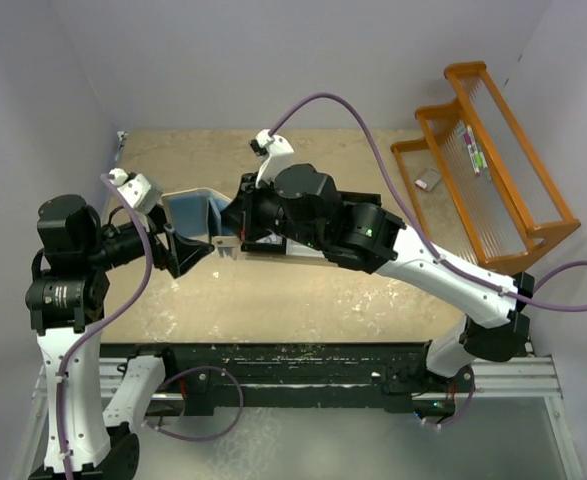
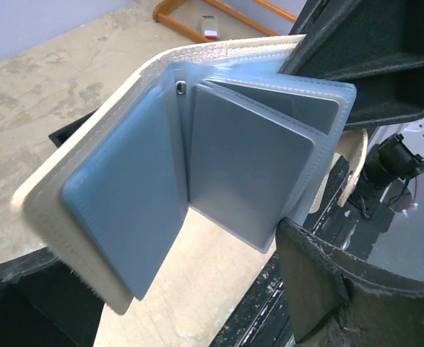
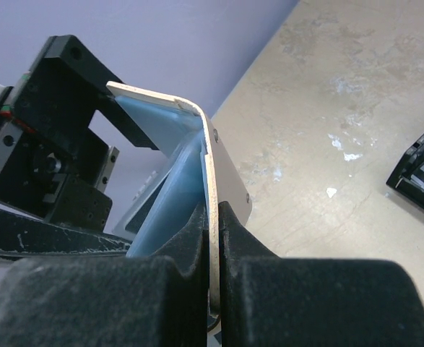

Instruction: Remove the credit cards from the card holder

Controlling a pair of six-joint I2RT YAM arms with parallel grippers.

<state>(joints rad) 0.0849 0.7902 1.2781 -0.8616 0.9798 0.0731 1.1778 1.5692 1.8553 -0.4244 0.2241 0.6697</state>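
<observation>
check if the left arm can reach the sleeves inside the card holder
Probably yes: the sleeves fan open toward the open left tool, nothing between; the right tool holds the card holder.

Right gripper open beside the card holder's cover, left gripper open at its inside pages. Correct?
No. The right gripper is not open: it is shut on the cover edge of the card holder, as the right wrist view shows. The left gripper is open at the inside pages, as you said.
</observation>
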